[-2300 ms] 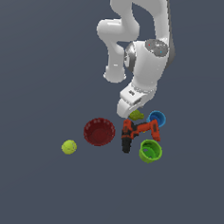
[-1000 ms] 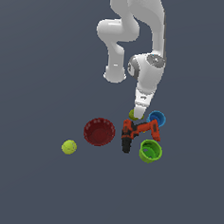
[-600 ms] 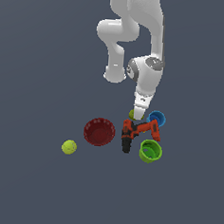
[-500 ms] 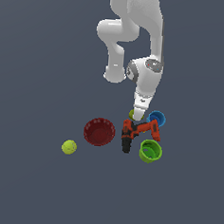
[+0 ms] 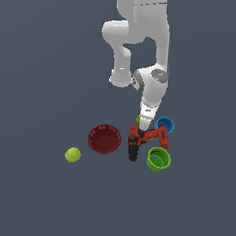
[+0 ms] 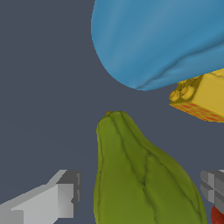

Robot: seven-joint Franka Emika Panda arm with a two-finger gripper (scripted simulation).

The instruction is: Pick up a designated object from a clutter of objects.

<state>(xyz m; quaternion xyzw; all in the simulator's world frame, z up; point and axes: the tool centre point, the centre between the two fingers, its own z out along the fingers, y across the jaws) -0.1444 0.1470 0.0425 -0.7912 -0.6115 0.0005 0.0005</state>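
The designated object (image 6: 140,175), an olive-green ridged pear-like lump, lies between my two fingers (image 6: 52,201) in the wrist view. My gripper (image 6: 141,192) is open and straddles it, with a small gap on each side. In the exterior view the gripper (image 5: 143,124) hangs straight down at the back of the clutter, and only a sliver of the designated object (image 5: 138,120) shows beside it. The clutter is the blue cup (image 5: 165,125), the orange-and-black drill (image 5: 146,140), the green cup (image 5: 158,159), the dark red bowl (image 5: 105,138) and the yellow-green ball (image 5: 73,154).
The blue cup (image 6: 166,39) sits close beyond the lump in the wrist view, with a yellow blocky part (image 6: 201,96) next to it. The drill lies just in front of the gripper in the exterior view. The ball sits apart at the exterior view's left.
The arm swung from a tilted pose to straight above the lump and came down. Over the last second the gripper dropped slightly lower around it.
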